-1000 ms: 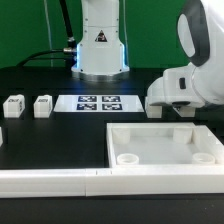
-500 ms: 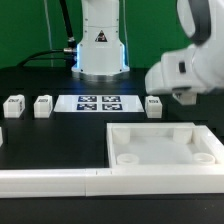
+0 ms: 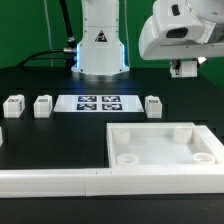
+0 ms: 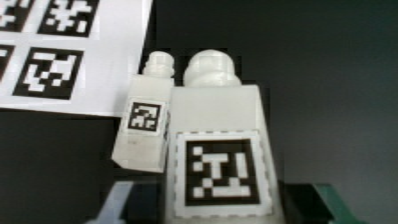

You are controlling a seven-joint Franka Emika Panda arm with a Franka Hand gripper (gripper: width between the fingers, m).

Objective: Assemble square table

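Observation:
My gripper (image 3: 185, 68) hangs high at the exterior view's right, above the table. In the wrist view the gripper (image 4: 222, 203) is shut on a white tagged leg block (image 4: 222, 125), which stands between the two fingers (image 4: 135, 200). A second leg block (image 4: 143, 115) lies on the black table below it, beside the marker board (image 4: 54, 50); the exterior view shows this block (image 3: 153, 105) too. Two more leg blocks (image 3: 12, 105) (image 3: 43, 104) stand at the exterior view's left. The white square tabletop (image 3: 150, 133) lies at the front right, with its round sockets facing up.
The marker board (image 3: 97, 102) lies in the middle of the table. A long white border wall (image 3: 60, 181) runs along the front edge. The robot's base (image 3: 100, 45) stands at the back.
My gripper has risen from table level beside the tabletop to well above it. The leg block on the table beside the marker board has stayed in place.

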